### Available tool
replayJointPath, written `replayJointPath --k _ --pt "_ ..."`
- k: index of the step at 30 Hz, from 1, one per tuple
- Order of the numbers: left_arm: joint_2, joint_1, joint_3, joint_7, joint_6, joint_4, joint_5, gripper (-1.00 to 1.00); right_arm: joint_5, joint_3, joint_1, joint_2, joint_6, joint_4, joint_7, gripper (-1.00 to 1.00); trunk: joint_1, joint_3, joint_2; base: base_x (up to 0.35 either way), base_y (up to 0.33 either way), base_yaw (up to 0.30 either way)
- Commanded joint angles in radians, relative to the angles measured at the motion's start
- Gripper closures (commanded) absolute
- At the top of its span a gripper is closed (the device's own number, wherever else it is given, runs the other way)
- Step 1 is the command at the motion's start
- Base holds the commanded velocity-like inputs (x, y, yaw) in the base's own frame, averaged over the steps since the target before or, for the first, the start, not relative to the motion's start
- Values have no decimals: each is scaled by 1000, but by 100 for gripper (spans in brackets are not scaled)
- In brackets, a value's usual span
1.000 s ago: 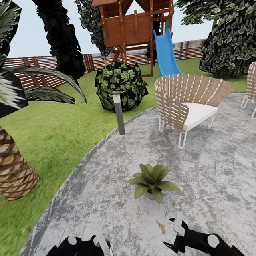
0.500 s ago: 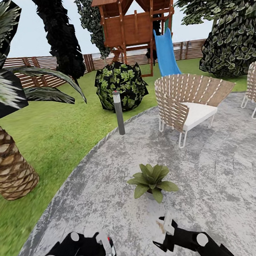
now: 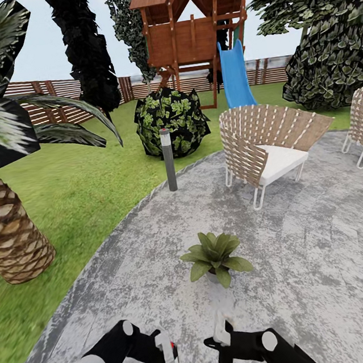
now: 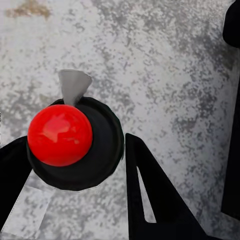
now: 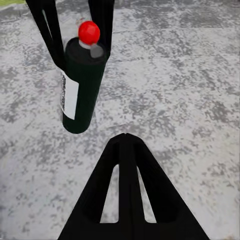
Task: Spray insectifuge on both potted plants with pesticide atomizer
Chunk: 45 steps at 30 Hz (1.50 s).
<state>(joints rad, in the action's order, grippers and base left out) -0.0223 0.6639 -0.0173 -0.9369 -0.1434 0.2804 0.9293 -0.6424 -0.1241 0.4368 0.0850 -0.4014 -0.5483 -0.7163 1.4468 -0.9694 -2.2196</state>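
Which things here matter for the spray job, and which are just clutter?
Job: atomizer, held in left hand; potted plant.
Clutter: chair; lamp post; palm; bush; slide.

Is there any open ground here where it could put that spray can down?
Yes. The grey patio is bare between the potted plant and the woven chair, and to the plant's left up to the lawn edge. It is tightest low in the head view, where the left gripper, holding the can, sits close to the right gripper.
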Motion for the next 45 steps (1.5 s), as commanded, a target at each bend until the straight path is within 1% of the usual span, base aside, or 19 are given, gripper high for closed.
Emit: replayJointPath --k 1,5,9,11,14,17,22,26,28,37,45 --pt "-7 0 -1 0 -10 7 24 100 -9 -16 0 4 -5 -1 0 100 0 -1 0 0 0 0" --pt "-28 0 -1 0 -10 16 39 100 -8 -34 2 7 -4 -2 0 100 0 -1 0 0 0 0" --pt "-54 0 -1 -2 -10 21 40 100 -8 -36 2 8 -4 -2 0 100 0 -1 0 0 0 0" --pt "-66 0 0 -2 -10 23 40 100 -9 -36 2 15 -4 -2 0 100 0 -1 0 0 0 0" --pt "-80 0 0 -5 -11 24 39 100 -10 -37 2 17 -4 -2 0 100 0 -1 0 0 0 0" --pt "-84 0 0 -40 -13 24 39 100 -10 -37 3 18 -5 -2 0 100 0 -1 0 0 0 0" --pt "-83 0 -1 -56 -20 25 39 100 -10 -37 3 18 -5 -2 0 100 0 -1 0 0 0 0" --pt "-85 0 1 -87 -24 25 39 100 -10 -37 3 18 -5 -2 0 100 0 -1 0 0 0 0" --pt "-86 0 1 -91 -25 25 39 100 -10 -37 3 18 -5 -1 0 100 0 -1 0 0 0 0" --pt "-111 -1 3 -92 -25 34 39 100 -10 -37 3 18 -5 -2 1 100 0 -1 0 0 0 0" --pt "-114 -1 3 -92 -26 34 37 100 -10 -37 3 18 -5 -2 1 100 0 -1 0 0 0 0"
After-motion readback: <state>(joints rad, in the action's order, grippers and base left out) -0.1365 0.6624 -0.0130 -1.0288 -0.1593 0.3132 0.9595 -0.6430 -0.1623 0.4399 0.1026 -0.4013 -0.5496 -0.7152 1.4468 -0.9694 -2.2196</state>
